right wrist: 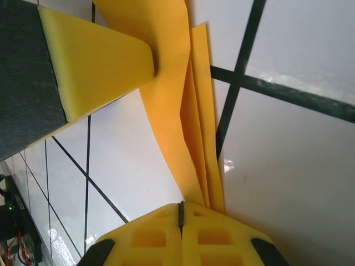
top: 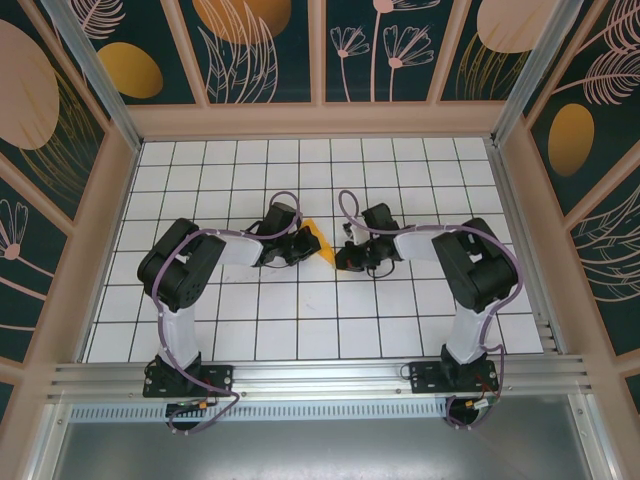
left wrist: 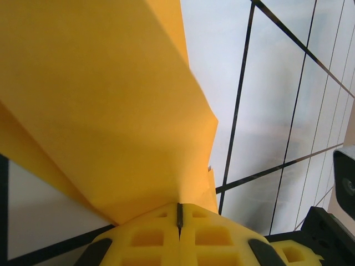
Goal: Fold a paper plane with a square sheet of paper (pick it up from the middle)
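The sheet of paper [top: 320,240] is a small creased orange shape held just above the white tiled floor, between my two grippers at mid table. From its left, my left gripper [top: 303,245] is shut on it. In the left wrist view the orange paper [left wrist: 111,111] fans out from the closed yellow jaws of the left gripper [left wrist: 179,213]. On the other side, my right gripper [top: 342,258] is shut on it too. The right wrist view shows several folded layers of paper [right wrist: 172,111] running into the closed right gripper [right wrist: 180,210], with a left-gripper fingertip [right wrist: 94,61] against the paper's far end.
The white tiled floor [top: 300,320] has wooden walls with dark leaf-patterned panels [top: 250,50] on three sides. An aluminium rail [top: 320,378] carrying both arm bases runs along the near edge. A dark part of the right arm [left wrist: 344,188] is close at the right.
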